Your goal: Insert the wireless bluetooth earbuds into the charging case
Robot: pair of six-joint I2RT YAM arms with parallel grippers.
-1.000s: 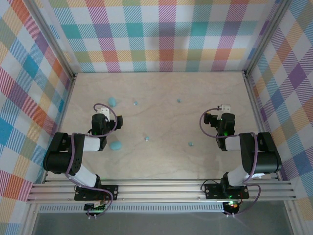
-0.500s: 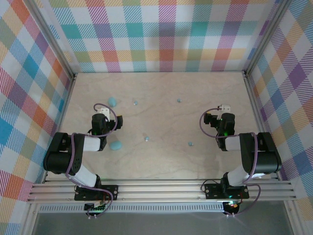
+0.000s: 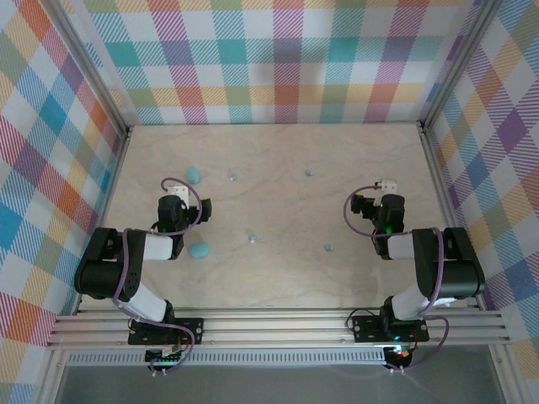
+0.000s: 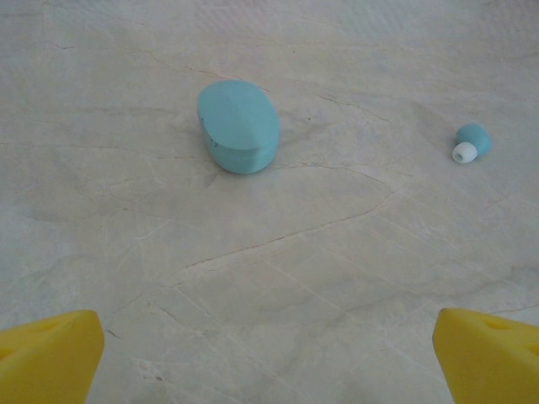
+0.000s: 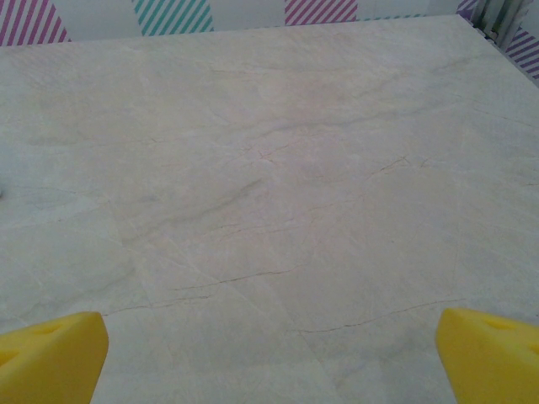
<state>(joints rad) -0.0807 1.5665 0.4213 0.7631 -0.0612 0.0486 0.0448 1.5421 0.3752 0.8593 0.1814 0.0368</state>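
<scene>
Several tiny pale-blue earbuds lie scattered on the table: one [image 3: 233, 178] at the back left, one [image 3: 308, 172] at the back middle, one [image 3: 252, 239] at the centre and one [image 3: 328, 247] right of centre. A light-blue charging case [image 3: 194, 175] rests ahead of my left gripper [image 3: 178, 188]; in the left wrist view this case [image 4: 239, 126] looks closed, with an earbud [image 4: 472, 143] to its right. A second case [image 3: 200, 250] lies beside the left arm. My left gripper [image 4: 269, 353] and my right gripper [image 5: 269, 353] both stand open over bare table, as does the right gripper [image 3: 387, 185] seen from above.
The pale marble-patterned table [image 3: 278, 278] is fenced by metal rails and checked cloth walls [image 3: 278, 59] at the back and on both sides. Both arm bases sit on the rail at the near edge.
</scene>
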